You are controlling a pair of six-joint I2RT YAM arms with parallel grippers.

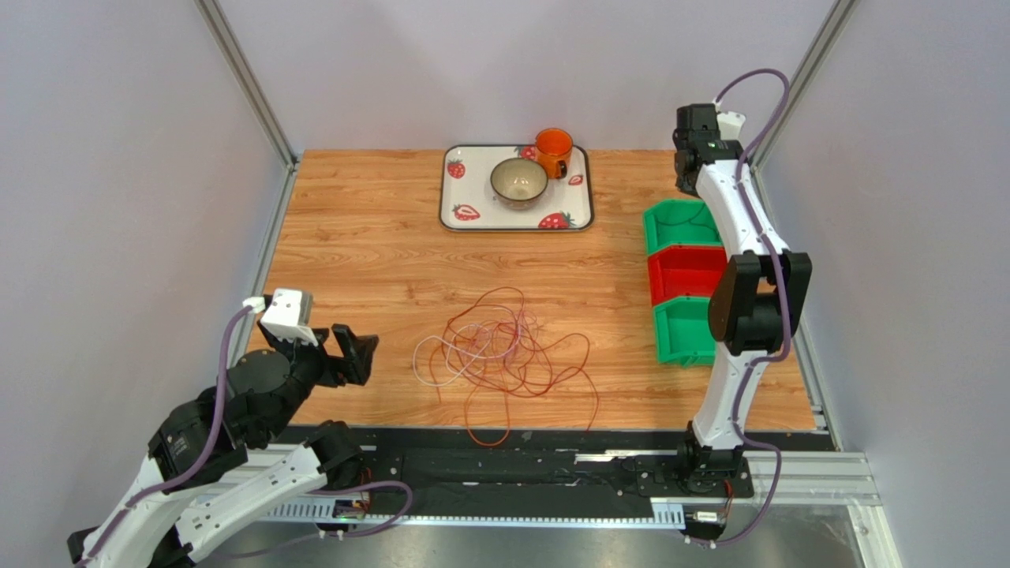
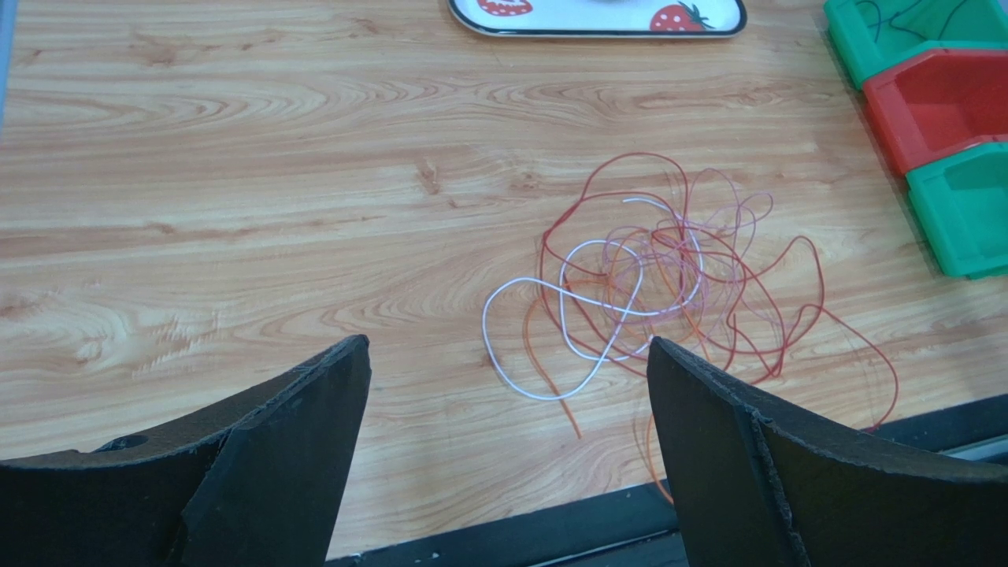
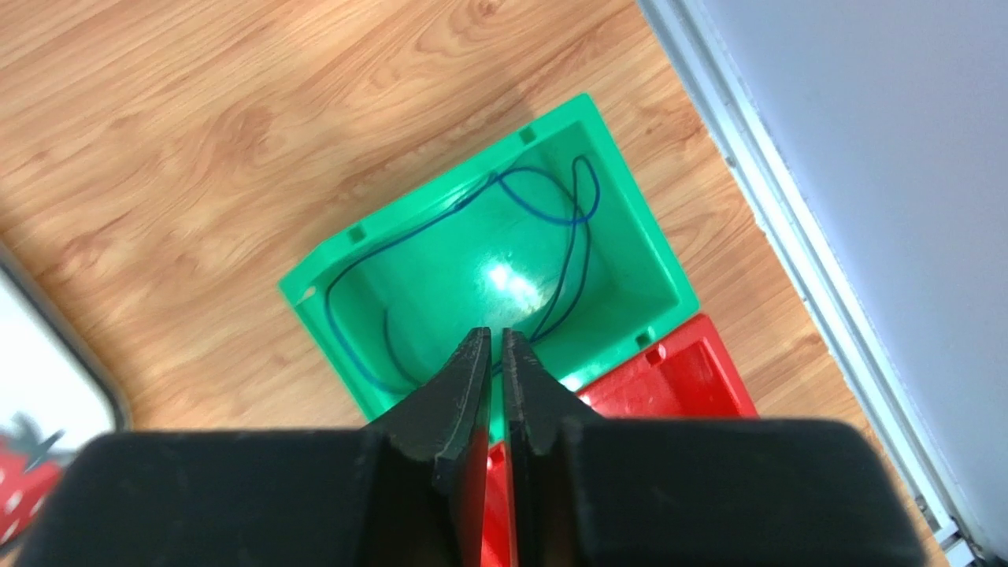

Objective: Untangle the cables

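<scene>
Top + L-wrist cams, shared cables (image 1: 498,346)

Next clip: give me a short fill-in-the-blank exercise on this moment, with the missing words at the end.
1. The left gripper stands ____ just short of the tangled cables.
2. A dark blue cable lies inside a ____ bin.
3. The tray holds an orange cup and a ____.
Missing words: open; green; bowl.

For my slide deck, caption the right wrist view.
Right end effector poised over a green bin containing a loose blue cable.
</scene>
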